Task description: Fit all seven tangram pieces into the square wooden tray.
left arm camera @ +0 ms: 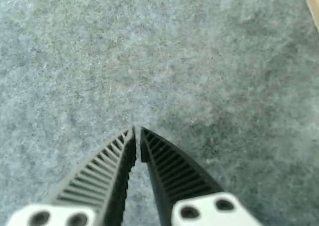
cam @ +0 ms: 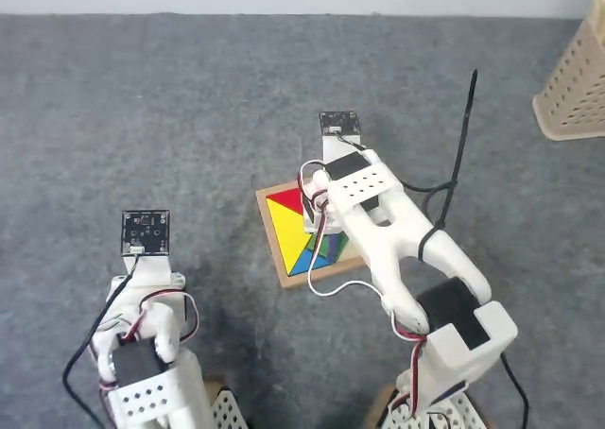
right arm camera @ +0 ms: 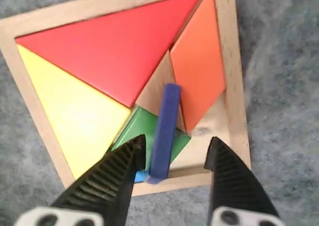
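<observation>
Grey carpet [cam: 189, 98] covers the table. At the centre of the high view, the square wooden tray [cam: 275, 240] holds the red triangle [right arm camera: 109, 52], yellow triangle [right arm camera: 75, 116], orange piece [right arm camera: 199, 71] and green piece [right arm camera: 137, 131] lying flat. A dark blue piece [right arm camera: 164, 131] stands on edge between the wide-open jaws of my right gripper [right arm camera: 178, 142]. My left gripper [left arm camera: 137, 131], at the lower left, is closed on nothing.

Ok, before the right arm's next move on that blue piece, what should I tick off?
1. Right gripper open: ok.
2. Blue piece lying flat: not ok, it stands on edge over the green piece.
3. Red triangle and yellow triangle seated flat: ok.
4. Bare wood free in the tray beside the blue piece: ok.
5. Left gripper away from the tray: ok, shut above the carpet.
6. All seven pieces present: cannot tell.
</observation>
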`<state>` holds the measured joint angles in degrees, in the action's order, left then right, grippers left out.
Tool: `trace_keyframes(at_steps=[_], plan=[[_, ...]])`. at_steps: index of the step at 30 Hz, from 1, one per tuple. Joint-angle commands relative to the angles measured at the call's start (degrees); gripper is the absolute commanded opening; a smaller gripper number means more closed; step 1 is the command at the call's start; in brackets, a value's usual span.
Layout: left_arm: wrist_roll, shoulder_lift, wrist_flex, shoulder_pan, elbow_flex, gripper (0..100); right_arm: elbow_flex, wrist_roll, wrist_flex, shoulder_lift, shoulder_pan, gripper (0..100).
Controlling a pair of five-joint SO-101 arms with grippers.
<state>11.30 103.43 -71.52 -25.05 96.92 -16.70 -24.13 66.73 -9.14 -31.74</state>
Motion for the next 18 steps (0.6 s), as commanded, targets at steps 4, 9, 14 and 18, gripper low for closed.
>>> trace_keyframes(at_steps=[4,9,14,18], plan=[[0.26,0.79,-0.44,-0.18,-0.40,1,6.33,-0.44,6.02,1.71,6.02,19.4],[0.26,0.79,-0.44,-0.18,-0.40,1,6.24,-0.44,7.43,1.71,8.31,19.4],[0.26,0.79,-0.44,-0.18,-0.40,1,6.24,0.70,7.16,1.71,8.22,13.3],[0.26,0.79,-0.44,-0.18,-0.40,1,6.33,8.26,5.49,1.98,8.13,0.2]])
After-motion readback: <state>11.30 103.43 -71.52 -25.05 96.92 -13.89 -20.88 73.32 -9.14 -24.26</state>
